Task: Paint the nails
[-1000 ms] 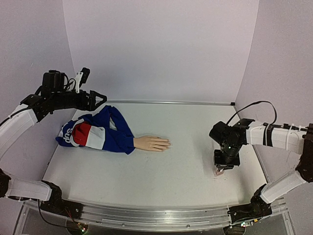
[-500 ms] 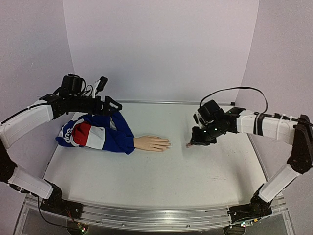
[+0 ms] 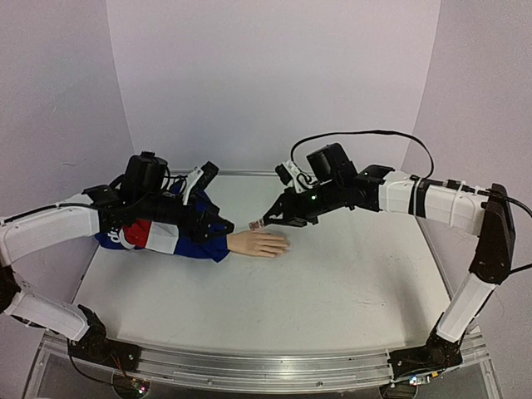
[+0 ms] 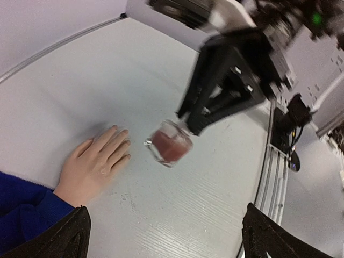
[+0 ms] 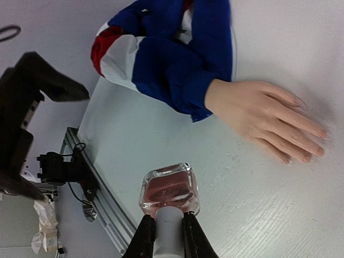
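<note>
A pale mannequin hand point(image 3: 258, 243) lies palm down on the table, in a blue, red and white sleeve point(image 3: 170, 226). Its nails point(image 5: 307, 158) show at the fingertips. My right gripper point(image 3: 268, 220) hovers just above and behind those fingers, shut on the white cap of a small pink bottle point(image 5: 167, 189). In the left wrist view the bottle point(image 4: 170, 144) hangs off the table, right of the hand point(image 4: 94, 164). My left gripper point(image 3: 212, 201) is over the sleeve cuff, wide open, with nothing between its fingers point(image 4: 269, 236).
The sleeve point(image 5: 172, 59) is bunched at the table's left. An aluminium rail point(image 3: 266, 370) runs along the near edge. Pale walls close the back and sides. A black cable point(image 3: 366, 135) arcs above the right arm.
My right arm has swung from the right side of the table to just beside the hand's fingers, carrying the bottle. My left arm has moved right and down over the sleeve, still open.
</note>
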`<action>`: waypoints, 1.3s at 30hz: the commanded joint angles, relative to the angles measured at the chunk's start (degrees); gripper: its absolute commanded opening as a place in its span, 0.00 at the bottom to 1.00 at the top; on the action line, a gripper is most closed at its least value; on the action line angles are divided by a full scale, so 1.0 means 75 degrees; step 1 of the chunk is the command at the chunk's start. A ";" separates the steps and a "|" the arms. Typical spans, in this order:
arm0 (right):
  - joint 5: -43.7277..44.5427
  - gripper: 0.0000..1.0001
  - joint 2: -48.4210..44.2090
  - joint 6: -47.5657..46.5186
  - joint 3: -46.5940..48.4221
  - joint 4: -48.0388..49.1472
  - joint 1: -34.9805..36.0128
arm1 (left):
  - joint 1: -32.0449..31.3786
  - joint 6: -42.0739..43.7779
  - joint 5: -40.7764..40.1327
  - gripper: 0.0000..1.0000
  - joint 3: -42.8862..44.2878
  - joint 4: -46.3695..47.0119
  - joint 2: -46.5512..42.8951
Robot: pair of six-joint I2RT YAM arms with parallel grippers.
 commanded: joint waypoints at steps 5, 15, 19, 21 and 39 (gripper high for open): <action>-0.1614 0.00 0.0518 0.0340 0.0937 0.0422 0.0527 | -0.0379 0.3192 -0.0342 0.90 -0.1035 0.1371 -0.1214; -0.1781 0.00 0.0873 0.0774 0.1194 0.1114 0.0832 | -0.0485 0.4122 -0.0052 0.76 -0.1396 0.1363 -0.1433; -0.1879 0.00 0.0953 0.0804 0.1385 0.1112 0.0839 | -0.0500 0.4303 0.0156 0.80 -0.1477 0.1358 -0.1455; -0.1836 0.00 0.0982 0.0823 0.1450 0.1111 0.0838 | -0.0500 0.4487 0.0344 0.80 -0.1542 0.1363 -0.1477; -0.1841 0.00 0.1151 0.1001 0.1658 0.1111 0.0926 | -0.0725 0.4692 -0.0669 0.58 -0.1462 0.1346 -0.1204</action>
